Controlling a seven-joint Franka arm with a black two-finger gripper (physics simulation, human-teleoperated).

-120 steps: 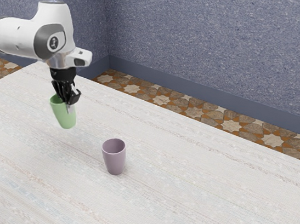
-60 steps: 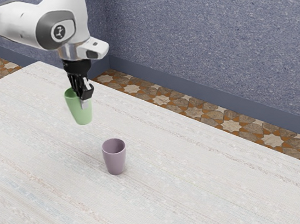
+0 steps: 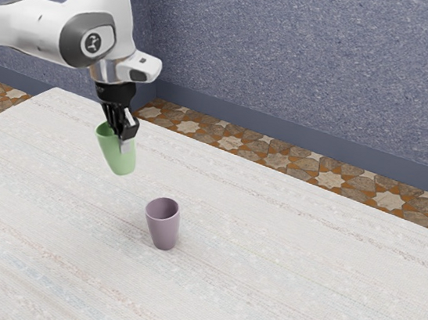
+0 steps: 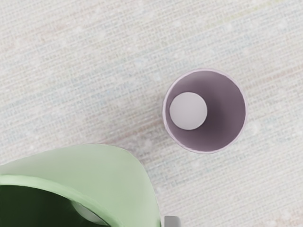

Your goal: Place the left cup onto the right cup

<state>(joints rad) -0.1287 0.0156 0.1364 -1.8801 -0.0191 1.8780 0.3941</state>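
Exterior view
Arm: you see the white arm (image 3: 50, 28) come in from the exterior view's left, its hand pointing down.
Gripper: the black gripper (image 3: 123, 130) has its fingers clamped on the rim of the green cup (image 3: 117, 155).
Green cup: it hangs in the air above the table (image 3: 300, 282), mouth up under the hand. It is tilted, with its base leaning toward the exterior view's right.
Purple cup: the purple cup (image 3: 162, 223) stands upright on the table, mouth up. It is lower than the green cup, toward the exterior view's right, and clear of it.
Surroundings: a blue-grey wall (image 3: 307, 54) stands behind, with a patterned tile floor (image 3: 315, 169) at its foot.

Wrist view
Green cup: the green cup (image 4: 99, 175) looms large right at the hand — you see its dark inside and pale outer wall.
Purple cup: you look straight down into the purple cup (image 4: 222, 111) and see its round pale bottom. It sits beside the green cup, not beneath it.
Table: a strip of pale woven table (image 4: 71, 56) shows between the two cups.
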